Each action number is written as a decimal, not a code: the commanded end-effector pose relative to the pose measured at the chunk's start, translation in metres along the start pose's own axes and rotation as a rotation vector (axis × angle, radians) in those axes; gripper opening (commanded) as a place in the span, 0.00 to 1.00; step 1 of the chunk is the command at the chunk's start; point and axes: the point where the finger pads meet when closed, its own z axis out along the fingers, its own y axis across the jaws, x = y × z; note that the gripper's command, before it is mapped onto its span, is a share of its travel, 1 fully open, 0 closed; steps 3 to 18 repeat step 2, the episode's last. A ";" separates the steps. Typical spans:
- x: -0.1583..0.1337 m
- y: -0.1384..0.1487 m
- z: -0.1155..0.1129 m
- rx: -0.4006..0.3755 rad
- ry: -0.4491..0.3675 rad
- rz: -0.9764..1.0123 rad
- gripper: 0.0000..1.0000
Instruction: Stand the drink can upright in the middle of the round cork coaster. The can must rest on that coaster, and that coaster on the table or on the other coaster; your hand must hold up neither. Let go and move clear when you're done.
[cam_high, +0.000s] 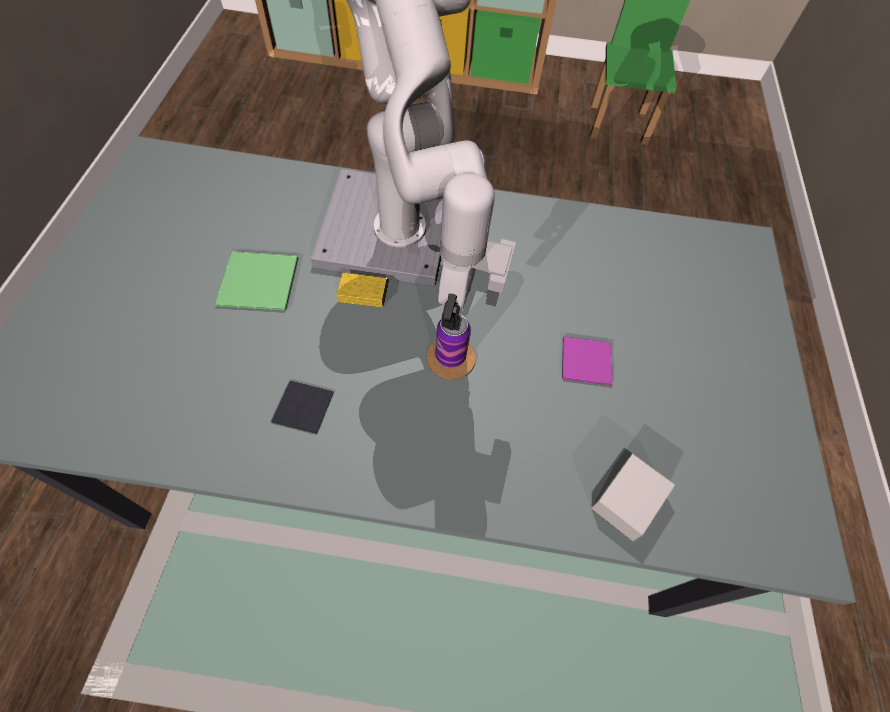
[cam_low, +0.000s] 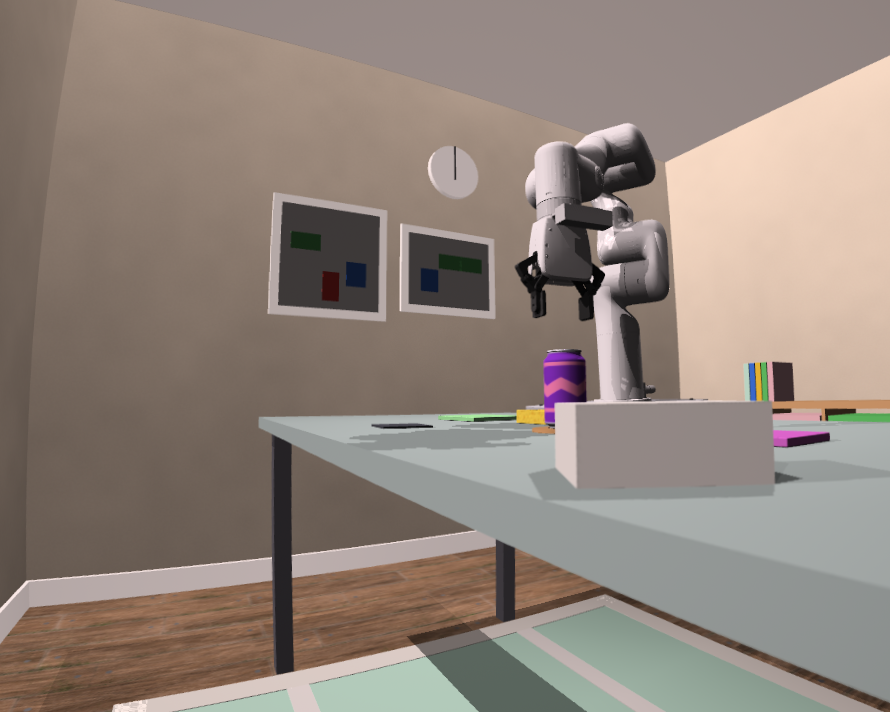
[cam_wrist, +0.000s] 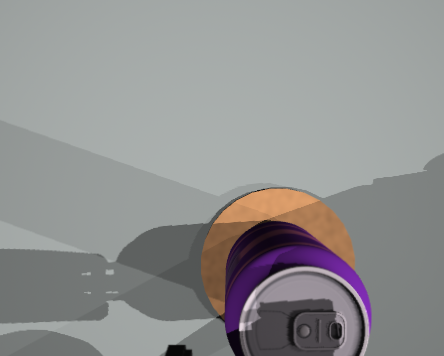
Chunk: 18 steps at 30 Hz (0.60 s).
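The purple drink can (cam_high: 452, 345) with a pink zigzag stands upright on the round cork coaster (cam_high: 451, 368) near the table's middle. It also shows in the side view (cam_low: 564, 384) and from above in the wrist view (cam_wrist: 300, 295), with cork (cam_wrist: 260, 220) showing around it. My gripper (cam_low: 560, 305) is open and empty, well above the can's top and clear of it. In the overhead view a finger (cam_high: 450, 310) overlaps the can's top only by line of sight.
A green mat (cam_high: 256, 279), a yellow block (cam_high: 362, 288), a black square coaster (cam_high: 302, 406), a magenta square (cam_high: 587, 360) and a white box (cam_high: 632, 495) lie on the table. The arm's base plate (cam_high: 371, 237) is behind the can.
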 end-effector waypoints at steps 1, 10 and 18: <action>0.001 0.001 -0.002 -0.005 0.003 0.000 1.00; 0.001 0.001 -0.002 -0.005 0.003 0.000 1.00; 0.001 0.001 -0.002 -0.005 0.003 0.000 1.00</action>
